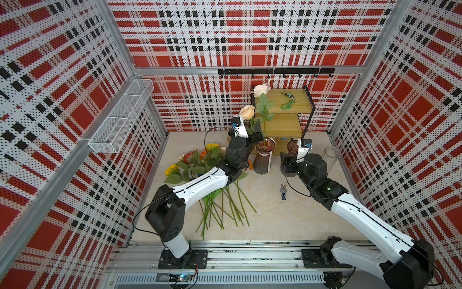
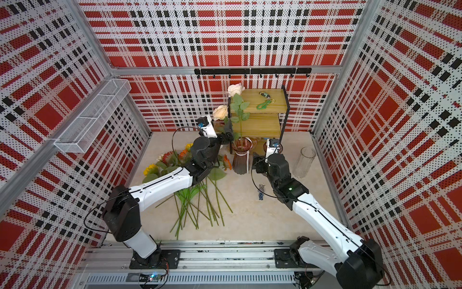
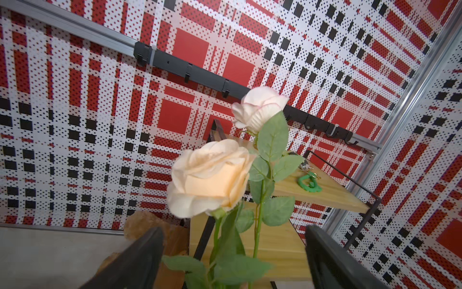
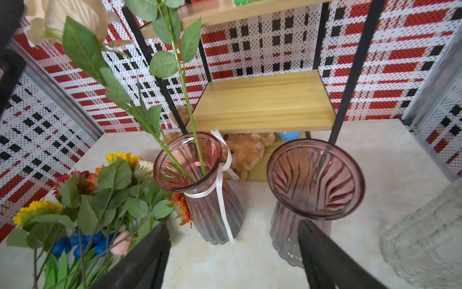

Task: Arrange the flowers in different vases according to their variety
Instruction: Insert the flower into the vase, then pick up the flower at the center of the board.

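On the bench: pale tabletop [image 1: 275, 225], walled on three sides by plaid pegboard, with a rail along the front edge. Bare room lies front-centre and on the right arm's side. The left half is taken up by flowers. A three-tier wooden shelf [image 1: 287, 100] stands against the back wall, and its legs close off the space behind the vases.

The loose flowers [image 1: 200, 162] lie flat in a heap under the left forearm. Their long axes run back to front. The sunflower heads point toward the back-left corner, close to the foot of the left wall. The bare stem ends fan out toward the front rail. Blue tulips [image 4: 80, 242] and one pink tulip [image 4: 121, 246] sit low in the heap.

All vases stand upright in a row before the shelf. The ribboned ribbed vase [image 4: 215, 217] is just in front of the shelf's left leg. The empty ribbed vase [image 4: 287, 225] is beside it, not touching. The clear cylinder [image 1: 330, 157] is further right, near the right wall.

Two roses stand in the ribboned vase, heads up. The white rose [image 3: 260, 107] has a near-vertical stem and the higher head. The peach rose [image 3: 210, 177] tilts toward the left arm.

Left gripper [image 3: 233, 231]: fingers spread wide on either side of the rose stems, with no contact visible. Right gripper [image 4: 232, 225]: fingers apart, holding nothing, well above the table, just short of the empty ribbed vase.

A small figurine [image 1: 283, 192] lies alone in the bare patch.
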`<action>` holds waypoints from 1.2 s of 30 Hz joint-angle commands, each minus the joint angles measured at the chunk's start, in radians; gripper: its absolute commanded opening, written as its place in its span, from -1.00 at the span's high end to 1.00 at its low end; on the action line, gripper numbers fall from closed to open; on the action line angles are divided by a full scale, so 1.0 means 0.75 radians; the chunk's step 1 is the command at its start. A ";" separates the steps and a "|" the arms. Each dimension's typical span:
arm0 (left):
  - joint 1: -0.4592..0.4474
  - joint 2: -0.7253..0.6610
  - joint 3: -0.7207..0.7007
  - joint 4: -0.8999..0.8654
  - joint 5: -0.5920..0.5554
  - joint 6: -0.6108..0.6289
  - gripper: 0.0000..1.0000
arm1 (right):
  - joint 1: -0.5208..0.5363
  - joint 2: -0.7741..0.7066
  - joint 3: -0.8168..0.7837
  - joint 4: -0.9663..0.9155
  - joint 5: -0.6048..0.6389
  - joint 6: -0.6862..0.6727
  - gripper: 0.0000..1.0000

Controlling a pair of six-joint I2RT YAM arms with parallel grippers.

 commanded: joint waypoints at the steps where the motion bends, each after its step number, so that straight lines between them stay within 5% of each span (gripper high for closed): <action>1: -0.003 -0.114 -0.086 -0.044 -0.041 0.010 -0.88 | 0.044 0.042 -0.011 0.043 -0.097 0.039 -0.72; 7: 0.031 -0.307 -0.211 -0.169 -0.068 0.007 -0.88 | 0.200 0.205 0.045 0.042 -0.191 0.125 -0.71; 17: 0.359 -0.606 -0.318 -0.762 0.172 -0.249 -0.79 | 0.289 0.747 0.372 -0.178 -0.435 0.386 -0.59; 27: 0.682 -0.722 -0.415 -1.085 0.438 -0.435 -0.73 | 0.309 1.091 0.655 -0.251 -0.546 0.411 -0.38; 36: 0.786 -0.702 -0.480 -1.186 0.542 -0.483 -0.66 | 0.314 1.272 0.776 -0.303 -0.566 0.442 -0.24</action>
